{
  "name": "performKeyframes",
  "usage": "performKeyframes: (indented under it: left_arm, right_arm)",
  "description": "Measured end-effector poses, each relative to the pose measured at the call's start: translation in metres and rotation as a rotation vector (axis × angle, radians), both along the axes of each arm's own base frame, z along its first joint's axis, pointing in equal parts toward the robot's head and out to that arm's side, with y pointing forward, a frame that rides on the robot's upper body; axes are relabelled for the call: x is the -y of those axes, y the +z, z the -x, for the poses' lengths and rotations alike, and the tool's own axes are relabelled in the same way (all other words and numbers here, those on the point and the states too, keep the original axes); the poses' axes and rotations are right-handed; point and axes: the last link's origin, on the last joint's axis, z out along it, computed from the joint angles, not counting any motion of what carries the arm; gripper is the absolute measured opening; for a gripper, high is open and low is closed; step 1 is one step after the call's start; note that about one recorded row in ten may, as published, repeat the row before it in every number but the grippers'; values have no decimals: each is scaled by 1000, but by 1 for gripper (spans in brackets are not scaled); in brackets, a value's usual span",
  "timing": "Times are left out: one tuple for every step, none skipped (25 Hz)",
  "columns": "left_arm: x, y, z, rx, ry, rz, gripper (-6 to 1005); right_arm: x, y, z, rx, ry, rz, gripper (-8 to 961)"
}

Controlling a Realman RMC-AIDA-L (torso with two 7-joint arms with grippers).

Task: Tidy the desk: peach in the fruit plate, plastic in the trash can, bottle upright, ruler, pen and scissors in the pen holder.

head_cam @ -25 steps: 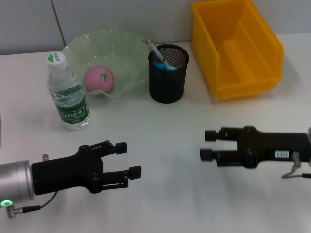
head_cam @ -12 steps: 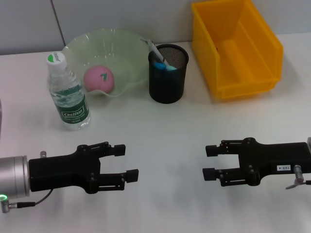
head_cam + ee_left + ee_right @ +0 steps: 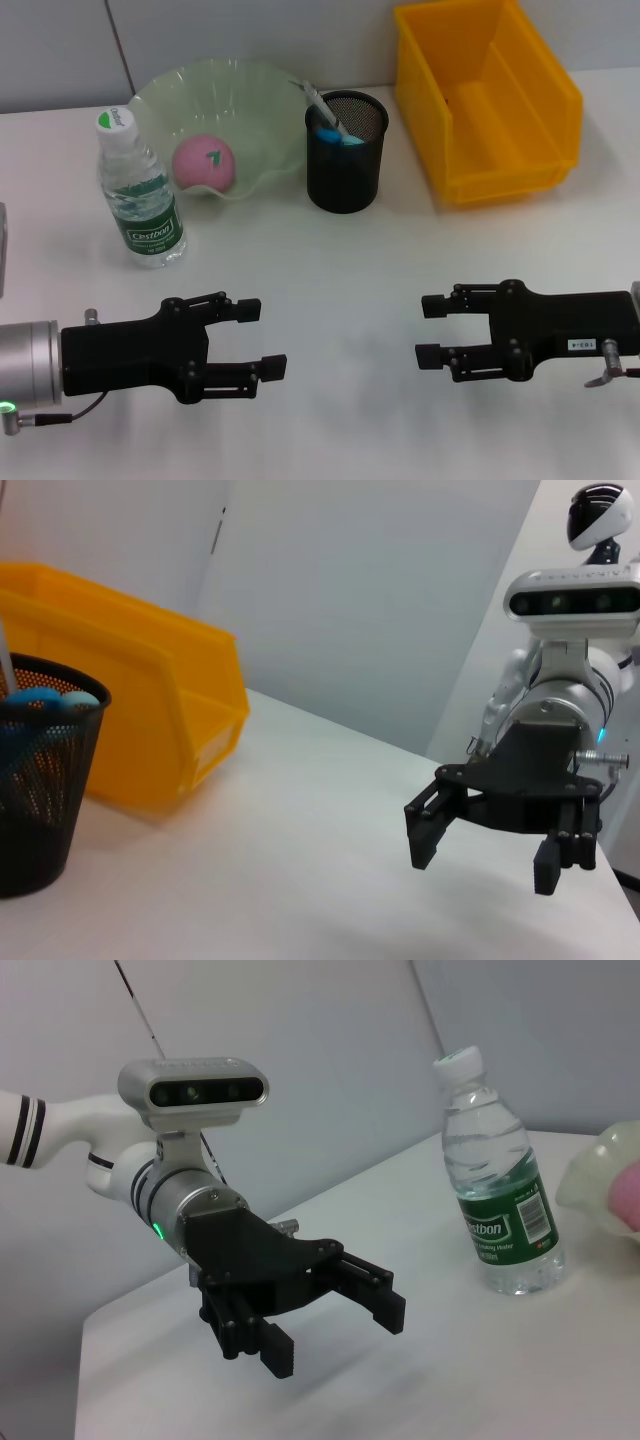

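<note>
Nearby, upright bottle (image 3: 142,195), peach (image 3: 204,163) in plate (image 3: 250,95), yellow bin (image 3: 487,95)

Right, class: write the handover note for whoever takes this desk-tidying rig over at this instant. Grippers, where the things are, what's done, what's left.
Left gripper: open, empty, low over the near left of the table.
Right gripper: open, empty, near right, facing the left one.
Peach: in the fruit plate.
Bottle: upright, cap on, in front of the plate's left side.
Pen holder: upright beside the plate, with a blue-handled item and a pale stick-like one showing; I cannot tell which tools are in it.
Yellow bin: back right; no plastic visible inside from here.
Left: nothing loose is seen on the table; confirm the holder's contents.
</note>
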Motion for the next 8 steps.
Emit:
performKeyframes:
  left_arm:
    - [0,0,0,-1,-1,0,856]
    - [0,0,0,-3,-3,1,856]
    - [0,0,0,-4,-4,2,856]
    - [0,0,0,-4,-4,2,856]
    - [0,0,0,-4,-5,2,856]
    - [0,0,-1,-4,-6,2,856]
    - [-1,0,-1,-4,-5,1,856]
    - [-1,0,-1,-3,-5,-1,856]
  right_arm:
    - [0,0,0,0,1,0,743]
    - [0,0,1,-1,2,0,743]
    - [-1,0,1,-2,2,0,743]
    - [-1,0,1,-2,3,-1,743]
    - [-1,1,1,-3,4,-2,743]
    - [-1,1,1,-3,4,-3,743]
    - [-1,1,1,-4,4,-3,743]
    - [-1,1,1,-4,4,-4,743]
